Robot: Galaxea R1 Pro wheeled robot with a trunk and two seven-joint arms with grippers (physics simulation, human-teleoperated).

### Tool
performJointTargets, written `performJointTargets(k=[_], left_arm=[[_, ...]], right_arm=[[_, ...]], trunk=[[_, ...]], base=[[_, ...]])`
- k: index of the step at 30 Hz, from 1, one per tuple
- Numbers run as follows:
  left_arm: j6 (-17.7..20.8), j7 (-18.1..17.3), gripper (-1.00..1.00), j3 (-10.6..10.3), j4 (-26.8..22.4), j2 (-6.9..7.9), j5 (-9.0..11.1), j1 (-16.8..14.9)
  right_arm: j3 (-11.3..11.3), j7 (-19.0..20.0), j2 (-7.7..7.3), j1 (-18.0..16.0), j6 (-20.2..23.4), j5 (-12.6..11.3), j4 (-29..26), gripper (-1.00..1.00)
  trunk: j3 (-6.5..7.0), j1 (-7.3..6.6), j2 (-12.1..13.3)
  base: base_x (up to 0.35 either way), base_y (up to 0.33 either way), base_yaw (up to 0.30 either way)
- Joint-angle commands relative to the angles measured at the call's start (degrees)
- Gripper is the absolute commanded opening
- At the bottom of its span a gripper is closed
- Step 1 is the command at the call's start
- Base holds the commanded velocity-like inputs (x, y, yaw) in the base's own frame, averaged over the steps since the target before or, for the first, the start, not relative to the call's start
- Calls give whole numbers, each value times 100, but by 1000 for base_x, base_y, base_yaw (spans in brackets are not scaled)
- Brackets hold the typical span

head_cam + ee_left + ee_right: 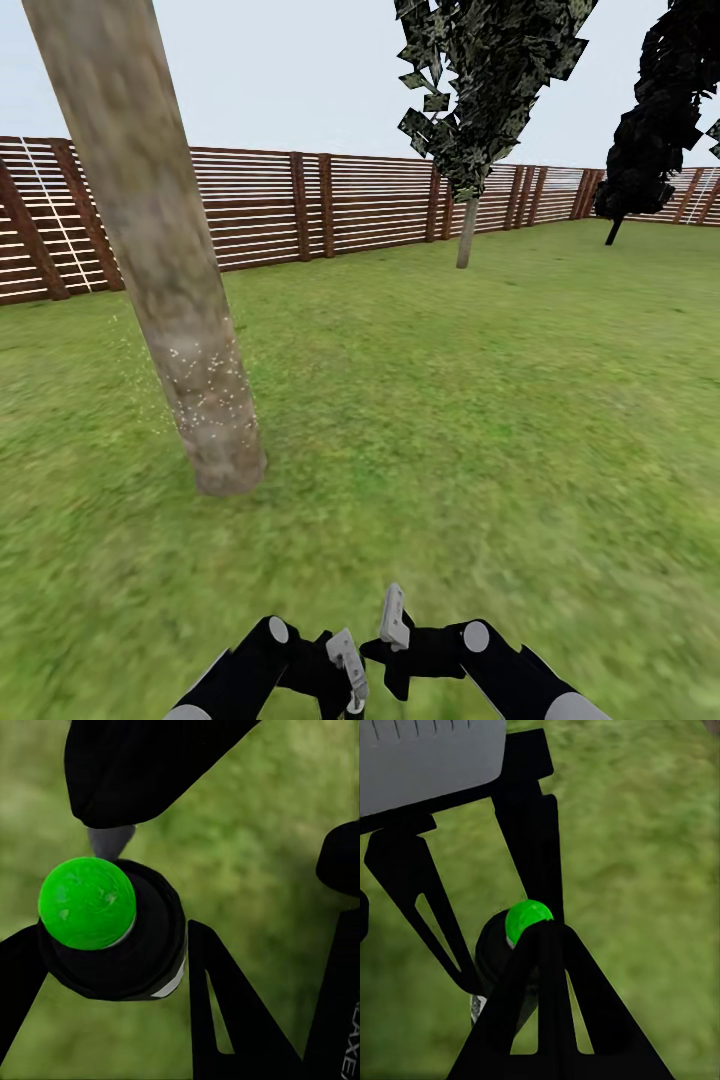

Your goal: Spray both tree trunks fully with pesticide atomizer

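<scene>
A: Two grippers sit low in the head view, close together over the lawn [450,400]. The left gripper [101,945] has its black fingers [225,1012] either side of the atomizer [112,937], a dark body with a bright green cap on top.

B: Pinching it?

A: It looks clamped on it in the left wrist view, fingers against the body. The right gripper [495,967] is just beside the same atomizer; one finger crosses in front of it, and I cannot tell whether its fingers are spread or pressed together.

B: And further out?

A: The near tree trunk [160,260] rises left of the arms, pale and mottled, leaning, its lower part flecked with small white specks. Well beyond it, the second tree [468,230] stands by the slatted brown fence [300,205], leafy crown above a thin pale trunk. A black conifer [650,130] stands at the far right
</scene>
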Motion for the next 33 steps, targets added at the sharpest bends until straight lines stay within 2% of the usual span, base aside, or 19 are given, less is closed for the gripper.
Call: performJointTargets(k=[1,10,14,15,16,18,19,20,21,23,24,25,27,28,29,30,31,32,33], left_arm=[[-1,0,-100,0,0,0,5,0],[-9,-9,-100,8,0,0,15,0],[5,27,-100,-12,89,70,-45,12],[23,34,-100,-6,97,119,-59,21],[48,39,-100,-7,101,254,-65,28],[88,37,-100,-8,105,633,-71,44],[94,36,-100,-9,105,771,-72,44],[93,35,-100,-9,105,829,-72,48],[83,35,-100,-7,105,934,-70,55],[58,45,-100,16,105,1111,-63,62],[68,67,-100,27,105,1144,-53,66],[73,243,-100,105,103,1174,-26,70],[34,1372,-100,684,115,1140,94,93],[22,1667,-100,875,130,1129,182,108],[-195,2132,-100,1303,311,1126,616,147],[-593,2269,-100,1563,499,1154,1037,164],[-862,2323,-100,1698,638,1175,1302,206],[-1101,2519,-100,1855,740,1192,1530,358],[-1175,2686,-100,1941,757,1196,1599,445]], right_arm=[[0,0,0,0,0,0,0,-100],[0,1,0,0,0,0,0,-100],[0,5,0,0,0,0,0,-100],[0,3,0,0,0,0,-3,-100],[0,6,0,0,0,-3,-6,-100],[0,8,0,0,0,0,-5,-100],[0,9,0,0,0,0,-2,-100],[0,9,0,0,0,0,-1,-100],[2,9,-5,0,-3,0,6,100],[8,6,-29,0,-8,1,32,100],[4,-2,-36,0,-13,1,44,100],[-7,-38,-50,0,-21,-3,61,100],[-51,-375,-114,3,-30,-31,394,100],[-61,-561,-122,5,-35,-40,611,100],[-79,-1323,-109,13,-102,-70,1313,100],[-91,-1947,-104,20,-370,-123,1751,100],[-166,-2399,-103,26,-684,-345,1983,100],[-419,-2935,-116,69,-1096,-1134,2240,100],[-498,-3090,-123,115,-1243,-1513,2341,100]], trunk=[[0,0,0],[0,0,0],[0,0,0],[0,0,0],[0,0,0],[0,0,0],[0,0,0],[0,0,0],[0,0,0],[0,0,0],[0,0,0],[0,0,0],[0,0,0],[0,0,0],[0,0,0],[0,0,0],[0,0,0],[0,0,0],[0,0,0]], base=[[0,0,0],[0,0,0],[0,0,0],[0,0,0],[0,0,0],[0,0,0],[0,0,0],[0,0,0],[0,0,0],[0,0,0],[0,0,0],[0,0,0],[0,0,0],[0,0,0],[0,0,0],[0,0,0],[0,0,0],[0,0,0],[0,0,0]])
